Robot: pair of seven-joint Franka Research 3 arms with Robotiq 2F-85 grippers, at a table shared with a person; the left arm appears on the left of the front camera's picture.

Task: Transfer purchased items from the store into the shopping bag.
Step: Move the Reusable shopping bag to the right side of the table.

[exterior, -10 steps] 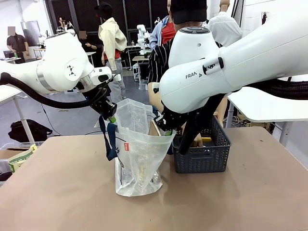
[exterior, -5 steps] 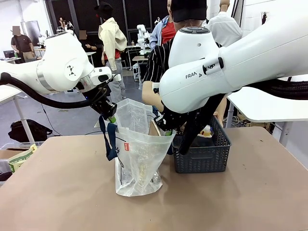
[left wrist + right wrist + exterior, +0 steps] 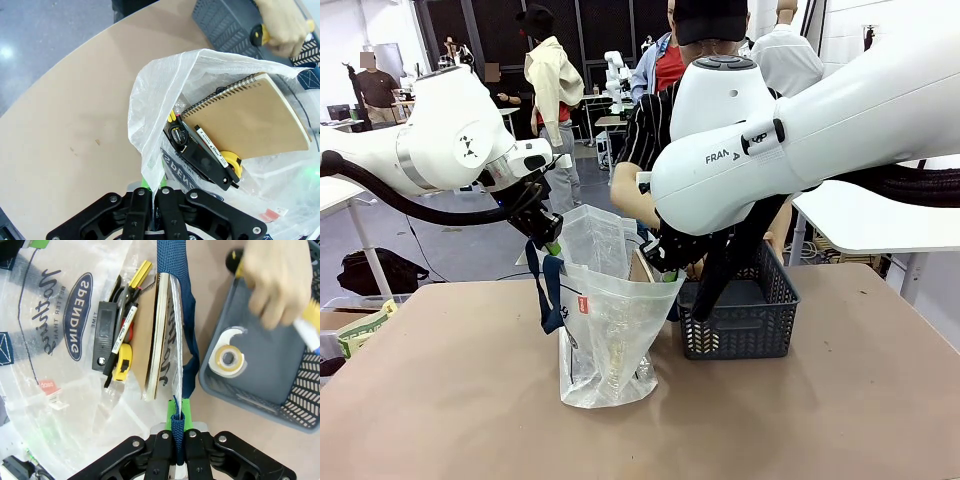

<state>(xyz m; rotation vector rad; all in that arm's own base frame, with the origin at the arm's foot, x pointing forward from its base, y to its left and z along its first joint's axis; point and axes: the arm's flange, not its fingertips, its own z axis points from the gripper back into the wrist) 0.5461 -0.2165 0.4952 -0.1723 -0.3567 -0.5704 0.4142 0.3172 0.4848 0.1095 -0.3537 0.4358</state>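
My left fingers (image 3: pixel 550 243) are pressed fully together on the left rim of the shopping bag (image 3: pixel 610 335). They pinch the translucent plastic where one navy strap (image 3: pixel 546 285) hangs down. From my left wrist I see the film bunched at the green pads (image 3: pixel 145 181).

The bag stands upright on the surface (image 3: pixel 440 400), left of centre, its mouth stretched open between my two grips. Inside I count one spiral notebook (image 3: pixel 250 115), one black tool with one marker (image 3: pixel 212 148) lying on it, one yellow tape measure, and one yellow-handled tool (image 3: pixel 138 274). One oval logo (image 3: pixel 80 315) and one red tag (image 3: pixel 47 385) mark the bag's wall.

My right fingers (image 3: pixel 664 268) are likewise closed tight, clamped on the other navy strap (image 3: pixel 184 340) at the bag's right rim.

Just right of the bag sits the one dark grey basket (image 3: pixel 740 325), with one roll of tape (image 3: pixel 227 358) on its floor. Above it the person's hand (image 3: pixel 277 285) holds a blurred yellow and white item.

A second ago that hand was down inside the basket. Half a second ago it was lifting the item past the rim. Now it is clear of the basket, and the forearm (image 3: pixel 625 200) shows higher behind my right arm. My fingers and the bag have not shifted.
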